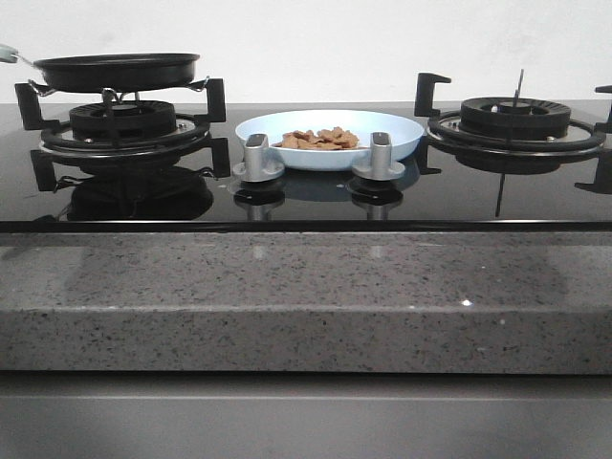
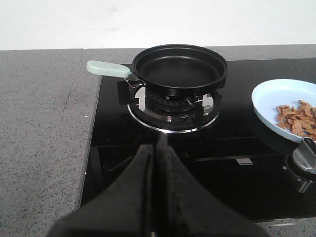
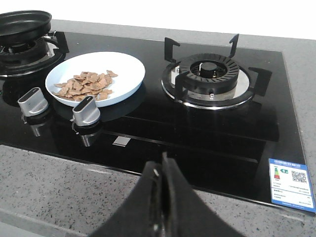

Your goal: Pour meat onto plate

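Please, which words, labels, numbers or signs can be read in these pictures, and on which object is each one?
No text can be read.
Sticker on the stove's glass top, near corner: blue and white label with a QR code; its print is too small to read.
Small grey mark on the glass in front of the knobs: blurred, unreadable.

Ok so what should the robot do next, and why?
Probably nothing more than keeping both hands back: the meat already lies on the plate, the pan sits empty on its burner, and the left hand and right hand are shut, holding nothing.
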